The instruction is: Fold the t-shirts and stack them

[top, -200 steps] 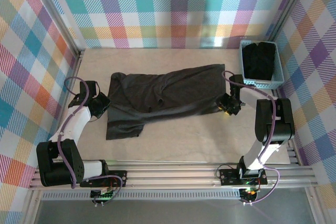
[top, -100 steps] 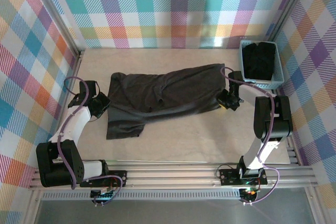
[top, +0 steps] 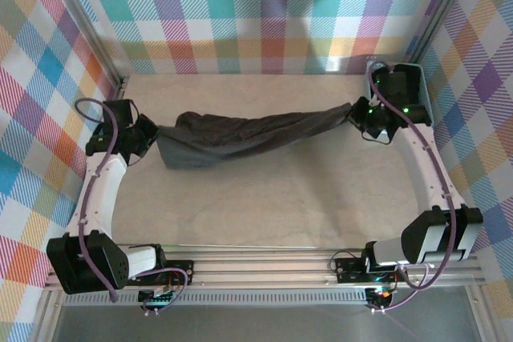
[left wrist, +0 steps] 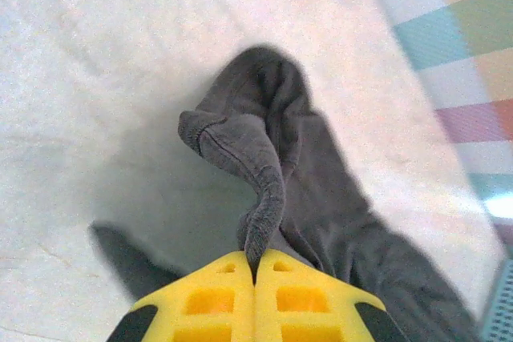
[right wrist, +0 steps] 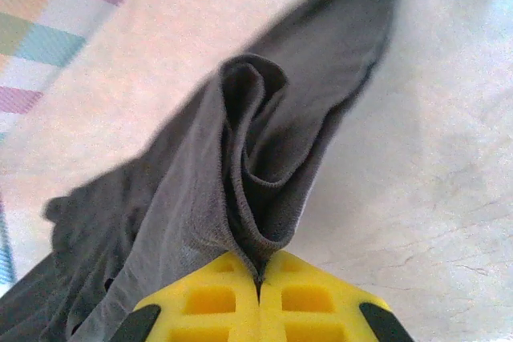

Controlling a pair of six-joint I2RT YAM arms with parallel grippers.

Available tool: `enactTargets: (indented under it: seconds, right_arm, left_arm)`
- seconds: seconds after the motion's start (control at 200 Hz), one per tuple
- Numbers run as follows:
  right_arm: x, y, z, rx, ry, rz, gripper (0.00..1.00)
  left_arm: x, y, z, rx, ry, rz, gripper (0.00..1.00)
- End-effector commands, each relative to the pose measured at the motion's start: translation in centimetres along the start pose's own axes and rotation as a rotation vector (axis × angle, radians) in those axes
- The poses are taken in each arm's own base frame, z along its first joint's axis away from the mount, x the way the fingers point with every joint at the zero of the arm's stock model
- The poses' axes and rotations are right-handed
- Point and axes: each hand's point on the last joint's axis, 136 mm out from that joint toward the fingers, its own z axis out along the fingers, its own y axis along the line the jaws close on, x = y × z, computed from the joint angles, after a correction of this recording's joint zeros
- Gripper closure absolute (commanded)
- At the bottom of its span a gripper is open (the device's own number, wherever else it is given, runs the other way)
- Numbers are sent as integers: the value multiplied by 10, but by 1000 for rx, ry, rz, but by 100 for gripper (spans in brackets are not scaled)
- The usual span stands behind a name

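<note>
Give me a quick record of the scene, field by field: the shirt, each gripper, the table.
shirt: one dark t-shirt, bunched into a long band between the two arms
left: left gripper shut on the t-shirt's left end
right: right gripper shut on its right end
surface: pale table
fold: not yet done

The dark charcoal wrinkled cloth t-shirt [top: 248, 135] looks soft and matt; the pale beige marbled counter [top: 280, 206] is smooth.

A light blue mesh basket [top: 426, 100] sits at two o'clock on the pale marbled surface [top: 272, 198]. Pastel plaid walls [top: 264, 6] enclose it from nine through three. Aluminium rails [top: 264, 266] run along six o'clock.
</note>
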Motion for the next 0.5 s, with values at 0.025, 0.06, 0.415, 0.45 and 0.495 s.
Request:
enactTargets:
  seconds: [0.025,0.06,0.415,0.45,0.495]
  right_arm:
    - [-14,19,-36,-48,-21,26,100]
    - [-19,24,-43,-62,-29,28,100]
    - [-41,59,-100,-301,-40,88,100]
    - [-40,59,-94,-306,-19,95,100]
    - [-41,59,-84,-309,3,103,100]
  left_arm:
    - [-28,-30,-48,83,-84,-60,100]
    - [-34,-37,-57,98,-100,-69,100]
    - [-52,-55,-91,147,-135,-116,100]
    - [-52,-54,-86,145,-133,-116,100]
    - [-54,-52,-79,138,-128,-121,100]
